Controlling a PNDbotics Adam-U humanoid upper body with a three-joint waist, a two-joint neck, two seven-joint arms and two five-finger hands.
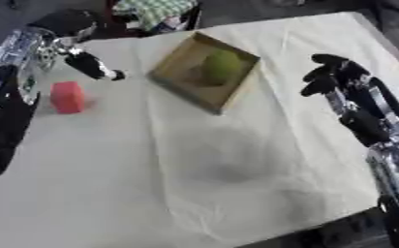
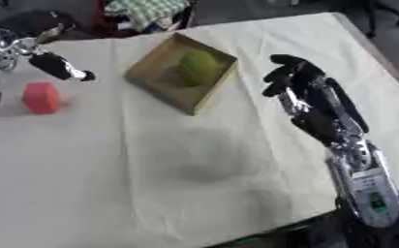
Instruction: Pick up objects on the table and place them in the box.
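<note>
Cream tablecloth (image 1: 194, 184) bears unlabelled box (image 1: 179, 75) and red block (image 1: 67, 97).

Left hand (image 1: 91, 65) mostly blurred, finger pose unreadable, arm cut by left edge. Right hand (image 2: 298, 82) fingertips smeared dark. Green object (image 1: 222, 66) in box (image 1: 179, 82) too blurred to identify. Red block (image 1: 67, 97) edges soft. Checked cloth (image 1: 156, 10) cut by top edge.

A pale cream cloth (image 1: 194, 193) covers the table and fills most of the frame, creased with soft folds toward the lower middle. At the top centre, beyond the table's far edge, lies a green-and-white checked fabric (image 1: 156, 8) beside something red (image 1: 111, 12). Dark floor (image 1: 389, 19) shows at the upper right corner.
</note>
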